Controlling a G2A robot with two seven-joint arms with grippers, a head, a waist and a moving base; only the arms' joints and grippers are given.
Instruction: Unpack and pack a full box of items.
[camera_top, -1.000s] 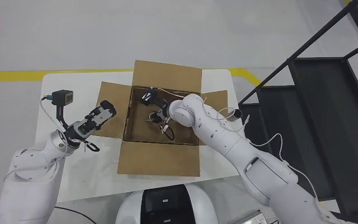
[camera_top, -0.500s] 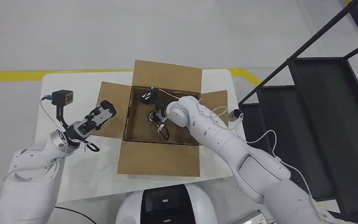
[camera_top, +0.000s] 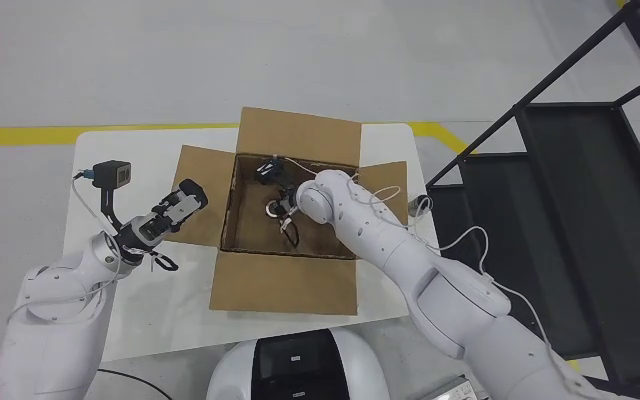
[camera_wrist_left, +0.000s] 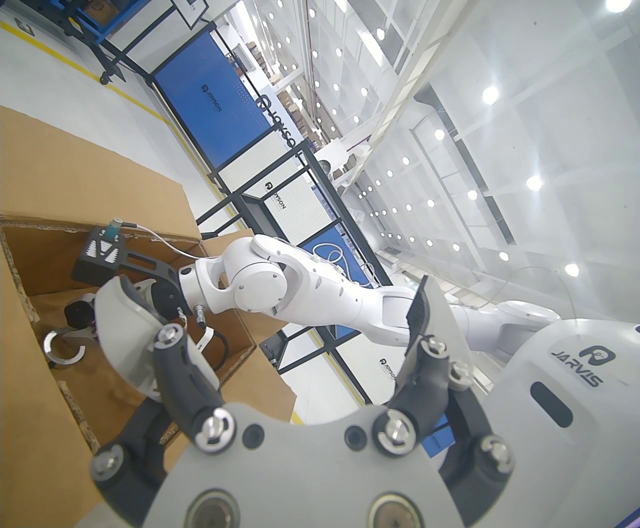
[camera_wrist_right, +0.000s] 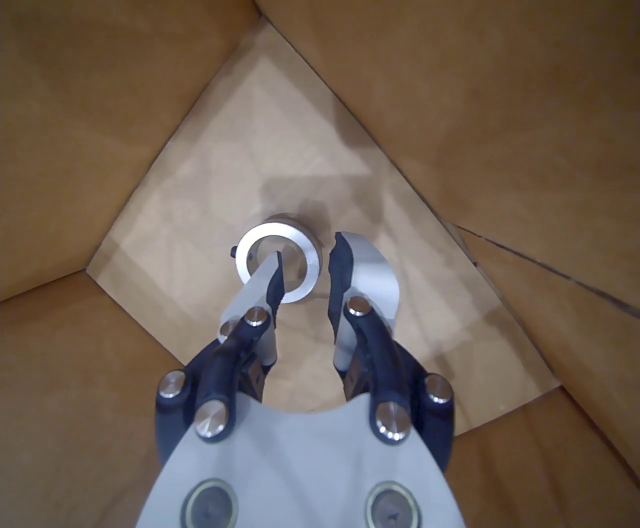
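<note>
Left gripper (camera_top: 181, 204): stands with its jaws spread wide and holds nothing. The cardboard box (camera_top: 300, 132) lies just beyond its fingertips, on the table (camera_top: 130, 150).

Right gripper (camera_wrist_right: 306, 272): sits deep inside the box, pointing down at the floor panel. The jaws are parted to a narrow gap and grip nothing yet. The metal ring (camera_wrist_right: 277, 231) lies flat on the box floor directly under the fingertips. One finger is over the bore and the other is just outside the outer wall, so the jaws straddle one side of the ring.

Handling, as judged:
- The ring looks like machined metal, so it is probably rigid, dense for its size and not fragile.
- Its smooth finish may slip in the grip.
- Grip across the ring wall, bore to outside, with firm pressure.
- A small dark screw head projects from the left side of the ring in the right wrist view, so keep the fingers off it.
</note>
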